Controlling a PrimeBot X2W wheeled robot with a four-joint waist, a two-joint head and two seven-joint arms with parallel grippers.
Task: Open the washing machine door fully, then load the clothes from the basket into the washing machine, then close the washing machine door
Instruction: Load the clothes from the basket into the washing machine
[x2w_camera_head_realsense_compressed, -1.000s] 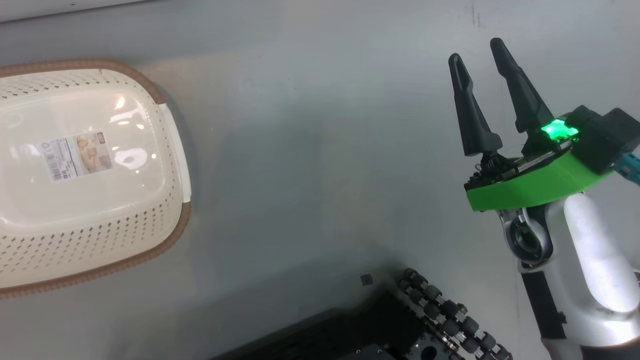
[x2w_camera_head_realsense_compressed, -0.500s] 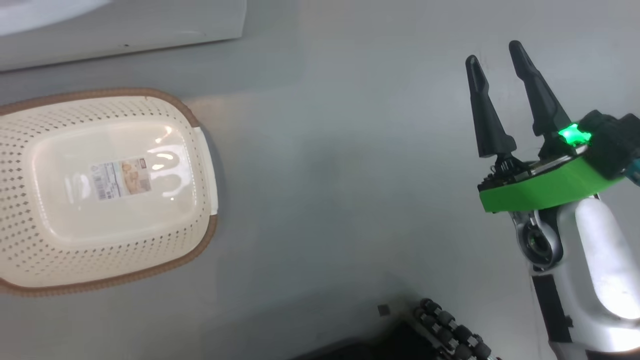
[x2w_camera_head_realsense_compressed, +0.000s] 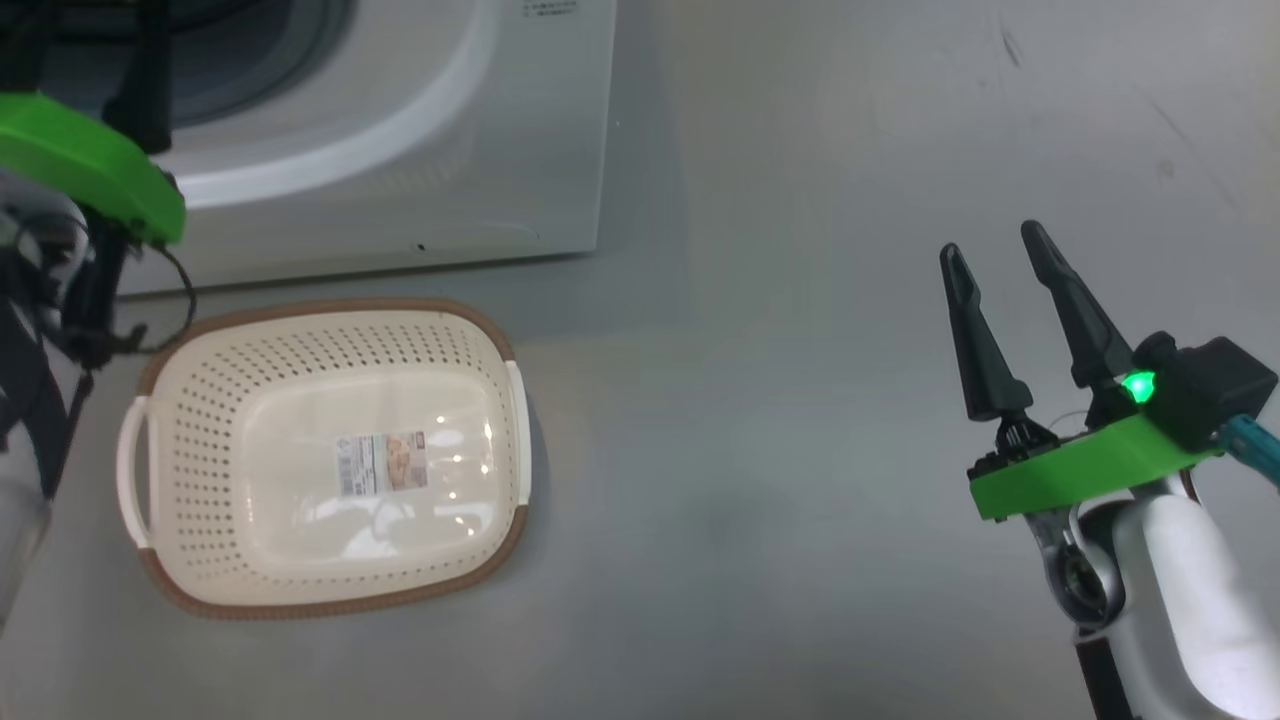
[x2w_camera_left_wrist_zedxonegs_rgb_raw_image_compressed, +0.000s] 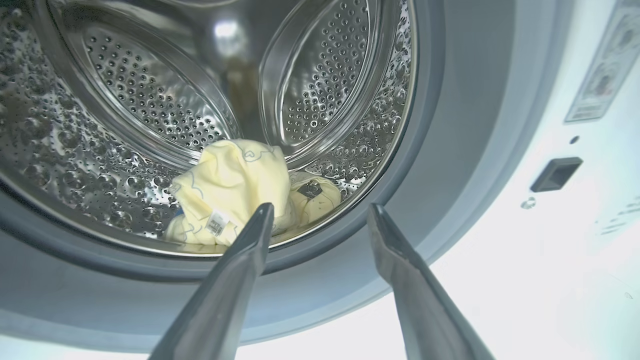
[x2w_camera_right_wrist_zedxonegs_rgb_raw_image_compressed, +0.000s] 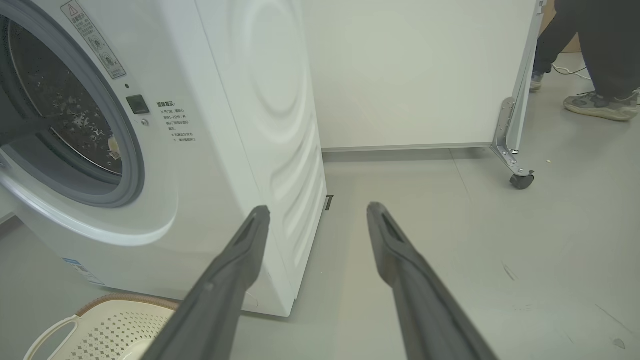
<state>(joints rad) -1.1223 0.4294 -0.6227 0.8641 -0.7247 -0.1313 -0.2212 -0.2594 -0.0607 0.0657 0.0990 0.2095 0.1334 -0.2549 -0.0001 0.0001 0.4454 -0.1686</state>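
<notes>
As the right gripper (x2w_camera_head_realsense_compressed: 990, 240) hangs over bare grey floor (x2w_camera_head_realsense_compressed: 760, 450) at the lower right of the head view, its two dark fingers stand wide apart with nothing between them. To its left and well apart from it, the basket (x2w_camera_head_realsense_compressed: 340, 303) sits upright on the floor. The label (x2w_camera_head_realsense_compressed: 385, 462) on its bottom is in plain sight, and there is a white handle on each short side. Just beyond the basket's brown rim stands the washing machine (x2w_camera_head_realsense_compressed: 450, 150), its white front near the basket; the head view does not show whether the two touch.

The left gripper (x2w_camera_left_wrist_zedxonegs_rgb_raw_image_compressed: 320, 206) is up at the machine's round mouth. In the left wrist view its fingers are spread wide and hold nothing, and their tips are level with the lower lip of the grey gasket (x2w_camera_left_wrist_zedxonegs_rgb_raw_image_compressed: 460, 125). Past the tips, the clothes (x2w_camera_left_wrist_zedxonegs_rgb_raw_image_compressed: 235, 185) lie in a pale yellow heap on the bottom of the perforated steel drum (x2w_camera_left_wrist_zedxonegs_rgb_raw_image_compressed: 320, 75), apart from both fingers. A small white tag shows on the nearest garment. The mouth stands uncovered in both wrist views.

Farther off, in the right wrist view, a white panel (x2w_camera_right_wrist_zedxonegs_rgb_raw_image_compressed: 410, 75) on a caster (x2w_camera_right_wrist_zedxonegs_rgb_raw_image_compressed: 521, 180) stands behind the machine. Beyond it, a person's legs and shoes (x2w_camera_right_wrist_zedxonegs_rgb_raw_image_compressed: 597, 106) are on the floor.
</notes>
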